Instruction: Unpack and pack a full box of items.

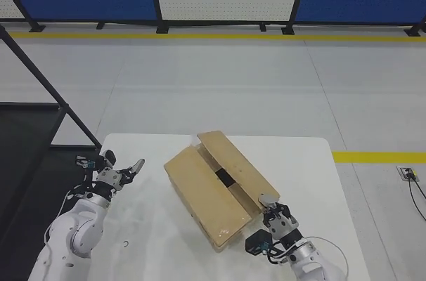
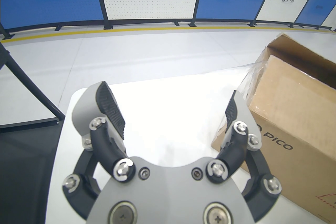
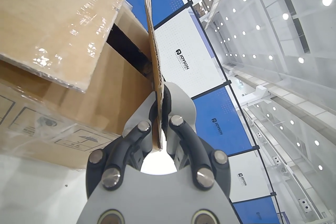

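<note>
While right claw [image 3: 159, 107] pinches flap [image 3: 153, 51] | box [image 1: 206, 200] long axis far-left to near-right

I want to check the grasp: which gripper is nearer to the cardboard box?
Right. The right gripper touches the cardboard box: its jaws are shut on a flap. The left gripper is open above the table, apart from the box.
</note>
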